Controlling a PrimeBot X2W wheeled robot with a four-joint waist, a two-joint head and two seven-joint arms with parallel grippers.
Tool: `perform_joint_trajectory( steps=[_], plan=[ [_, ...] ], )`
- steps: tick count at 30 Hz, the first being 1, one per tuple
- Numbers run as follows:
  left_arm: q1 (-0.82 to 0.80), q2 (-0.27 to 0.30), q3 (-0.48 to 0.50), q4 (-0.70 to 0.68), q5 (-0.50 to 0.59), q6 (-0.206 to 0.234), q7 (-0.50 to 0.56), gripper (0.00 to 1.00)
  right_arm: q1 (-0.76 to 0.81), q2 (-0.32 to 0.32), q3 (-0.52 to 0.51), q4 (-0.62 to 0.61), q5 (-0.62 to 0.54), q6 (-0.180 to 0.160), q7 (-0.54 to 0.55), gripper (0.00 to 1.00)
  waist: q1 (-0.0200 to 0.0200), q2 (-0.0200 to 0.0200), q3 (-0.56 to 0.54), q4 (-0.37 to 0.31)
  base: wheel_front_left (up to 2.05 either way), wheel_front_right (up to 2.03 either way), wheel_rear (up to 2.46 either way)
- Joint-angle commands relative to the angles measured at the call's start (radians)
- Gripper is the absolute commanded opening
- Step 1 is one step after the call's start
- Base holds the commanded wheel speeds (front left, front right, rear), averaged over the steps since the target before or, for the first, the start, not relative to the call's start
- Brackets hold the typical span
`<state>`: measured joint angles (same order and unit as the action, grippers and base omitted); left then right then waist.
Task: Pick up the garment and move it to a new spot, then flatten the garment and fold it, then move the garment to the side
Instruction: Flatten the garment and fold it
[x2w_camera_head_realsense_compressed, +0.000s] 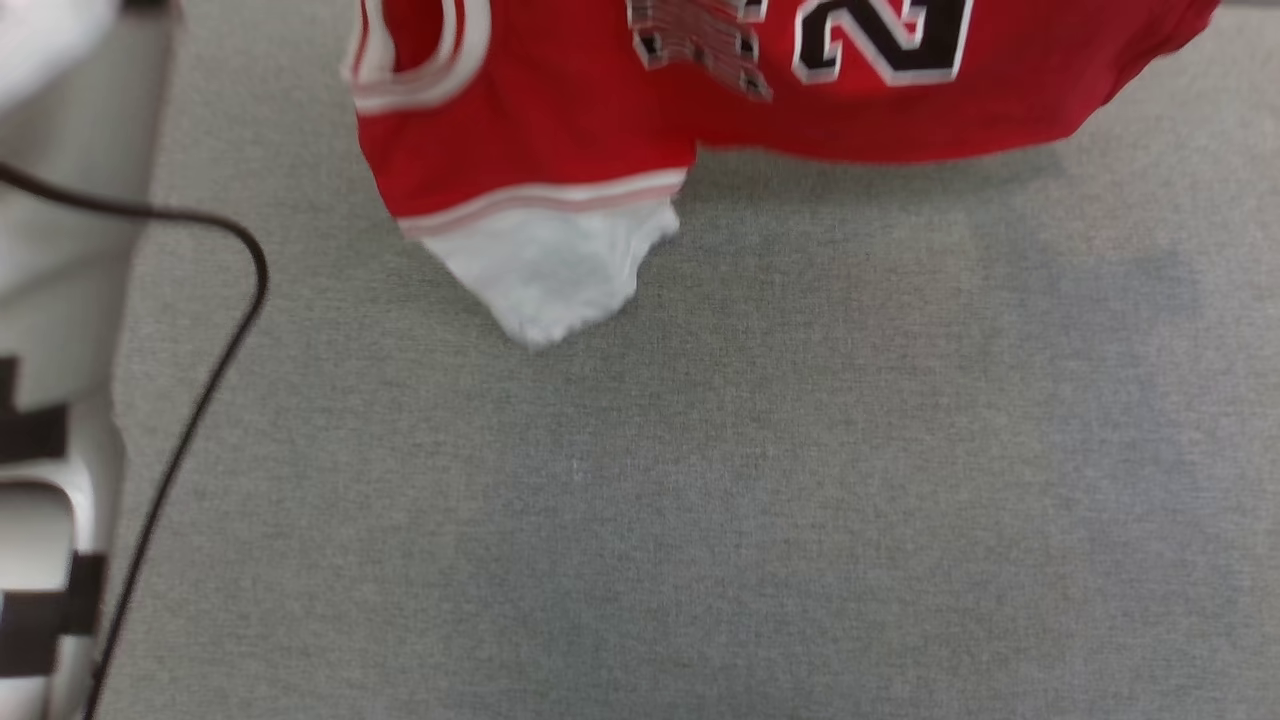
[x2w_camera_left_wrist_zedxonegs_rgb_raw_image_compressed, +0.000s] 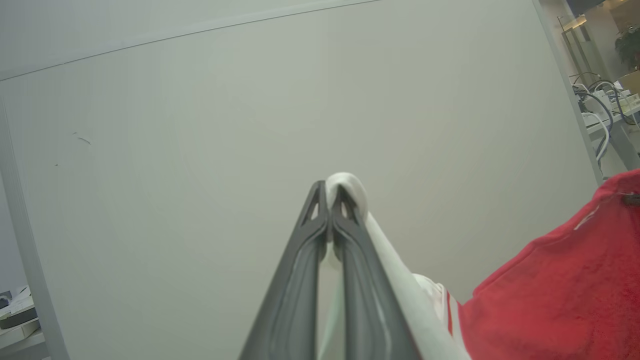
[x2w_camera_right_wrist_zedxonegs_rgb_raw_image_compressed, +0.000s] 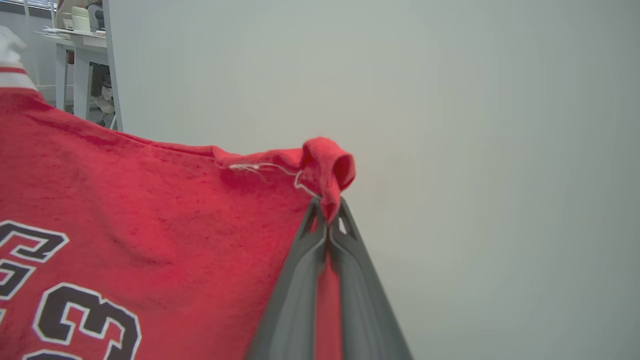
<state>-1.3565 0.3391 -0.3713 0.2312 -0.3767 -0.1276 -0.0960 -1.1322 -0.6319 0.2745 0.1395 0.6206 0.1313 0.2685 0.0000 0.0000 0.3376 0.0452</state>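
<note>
The garment (x2w_camera_head_realsense_compressed: 560, 130), a red jersey with white sleeves and black white-outlined print, hangs from the top of the head view above the grey table, a white sleeve dangling lowest. In the left wrist view my left gripper (x2w_camera_left_wrist_zedxonegs_rgb_raw_image_compressed: 328, 192) is shut on a white fold of the garment (x2w_camera_left_wrist_zedxonegs_rgb_raw_image_compressed: 560, 290), whose red body hangs to the right. My right gripper (x2w_camera_right_wrist_zedxonegs_rgb_raw_image_compressed: 327, 210) is shut on a red corner of the garment (x2w_camera_right_wrist_zedxonegs_rgb_raw_image_compressed: 150, 210); the cloth bunches over the fingertips and the printed number shows at lower left.
A grey cloth-covered table (x2w_camera_head_realsense_compressed: 700, 500) spreads under the garment. A black cable (x2w_camera_head_realsense_compressed: 215, 330) loops along its left edge beside pale robot parts (x2w_camera_head_realsense_compressed: 40, 560). A pale wall panel (x2w_camera_left_wrist_zedxonegs_rgb_raw_image_compressed: 250, 125) stands behind both grippers, with desks and cables past its edges.
</note>
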Motion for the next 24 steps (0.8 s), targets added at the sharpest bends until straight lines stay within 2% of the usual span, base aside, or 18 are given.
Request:
perform_joint_trajectory(
  steps=[1, 7, 15, 19, 24],
  plan=[
    [-0.073, 0.007, -0.007, 0.03, -0.015, -0.002, -0.006, 0.0, -0.067, 0.015, 0.0, 0.027, -0.029, -0.001, -0.006, 0.0, 0.0, 0.0, 0.116, -0.024, 0.0, 0.0, 0.0],
    [-0.331, 0.032, -0.049, 0.157, -0.03, -0.003, -0.042, 0.0, -0.33, 0.065, 0.018, 0.172, -0.114, -0.001, -0.053, 0.0, 0.0, 0.0, 0.212, -0.04, 0.0, 0.0, 0.0],
    [-0.581, 0.055, -0.125, 0.313, -0.063, -0.003, -0.09, 0.0, -0.586, 0.135, 0.068, 0.376, -0.19, -0.001, -0.149, 0.0, 0.0, 0.0, 0.261, -0.058, 0.0, 0.0, 0.0],
    [-0.621, 0.065, -0.161, 0.377, -0.096, -0.003, -0.118, 0.0, -0.643, 0.153, 0.118, 0.461, -0.187, -0.001, -0.193, 0.0, 0.0, 0.0, 0.282, -0.06, 0.0, 0.0, 0.0],
    [-0.59, 0.074, -0.214, 0.435, -0.136, -0.003, -0.144, 0.0, -0.628, 0.154, 0.193, 0.531, -0.155, -0.001, -0.231, 0.0, 0.0, 0.0, 0.299, -0.058, 0.0, 0.0, 0.0]
  ],
)
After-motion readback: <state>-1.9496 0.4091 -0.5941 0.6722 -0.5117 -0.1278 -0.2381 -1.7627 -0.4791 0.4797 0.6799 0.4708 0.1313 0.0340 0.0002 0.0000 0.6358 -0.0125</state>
